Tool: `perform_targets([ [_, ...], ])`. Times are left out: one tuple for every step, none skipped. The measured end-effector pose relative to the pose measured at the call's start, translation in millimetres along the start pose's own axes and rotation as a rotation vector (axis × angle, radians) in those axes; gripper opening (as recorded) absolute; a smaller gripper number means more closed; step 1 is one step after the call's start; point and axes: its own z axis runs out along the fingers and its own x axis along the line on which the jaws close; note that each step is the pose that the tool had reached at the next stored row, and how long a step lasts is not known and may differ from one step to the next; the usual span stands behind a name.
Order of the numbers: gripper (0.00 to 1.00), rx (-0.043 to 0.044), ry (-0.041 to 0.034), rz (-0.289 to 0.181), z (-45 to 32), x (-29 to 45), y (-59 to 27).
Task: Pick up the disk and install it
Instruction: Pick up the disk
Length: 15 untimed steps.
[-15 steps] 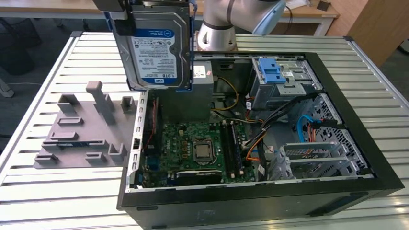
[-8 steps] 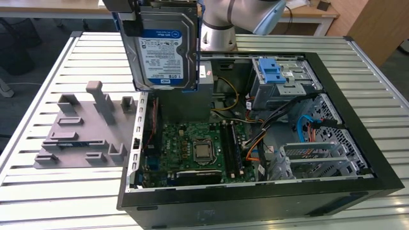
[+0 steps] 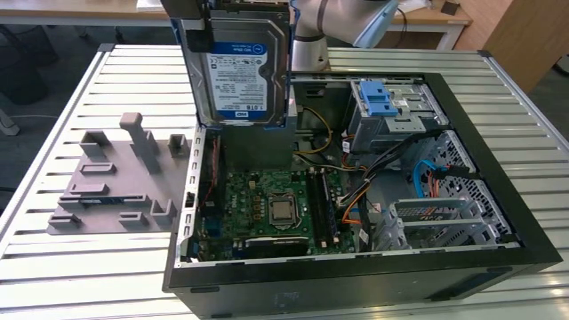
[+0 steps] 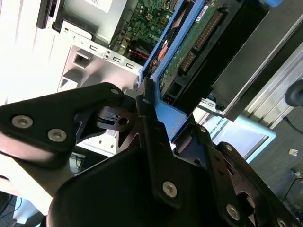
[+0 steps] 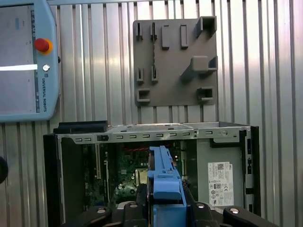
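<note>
Tool [image 4: 168, 116] clenched on disk [image 3: 236, 73] carrier; disk upright, aloft above computer case [image 3: 356, 287] wall at exterior view's left; open room over motherboard [image 3: 276, 207] beside.

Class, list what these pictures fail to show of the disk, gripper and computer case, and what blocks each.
Second wrist view: the gripper, shut on the disk, covers the disk's near end.
Exterior view: the frame's upper edge cuts off the gripper above the disk.
Exterior view: the disk hides part of the computer case's interior behind it.
First wrist view: the white sticker is too small to read.
</note>
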Motion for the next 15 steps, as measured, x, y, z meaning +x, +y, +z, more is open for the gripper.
perform_targets([
  [0.37,0.0000,0.0000,0.000,0.1,0.2,-1.6],
  [0.37,0.0000,0.0000,0.000,0.1,0.5,-2.9],
  [0.37,0.0000,0.0000,0.000,0.1,0.8,-4.3],
  [0.37,0.0000,0.0001,0.000,0.1,1.0,-5.7],
  [0.37,0.0000,0.0000,0.000,0.1,1.3,-7.1],
  [0.37,0.0000,0.0000,0.000,0.2,1.5,-8.4],
  [0.37,0.0000,0.0000,0.000,0.2,1.7,-9.6],
  [0.37,-0.0001,0.0001,0.000,0.2,1.8,-11.0],
  [0.37,0.0000,0.0001,0.000,0.2,2.0,-12.5],
  [0.37,0.0000,0.0000,0.000,0.3,2.2,-13.9],
  [0.37,0.0000,0.0000,0.000,0.3,2.3,-15.4],
  [0.37,0.0000,0.0000,0.000,0.3,2.6,-17.1],
  [0.37,0.0000,0.0000,0.000,0.4,2.8,-18.6],
  [0.37,0.0000,0.0000,0.000,0.4,2.9,-20.1],
  [0.37,-0.0001,0.0001,0.000,0.4,3.1,-21.6],
])
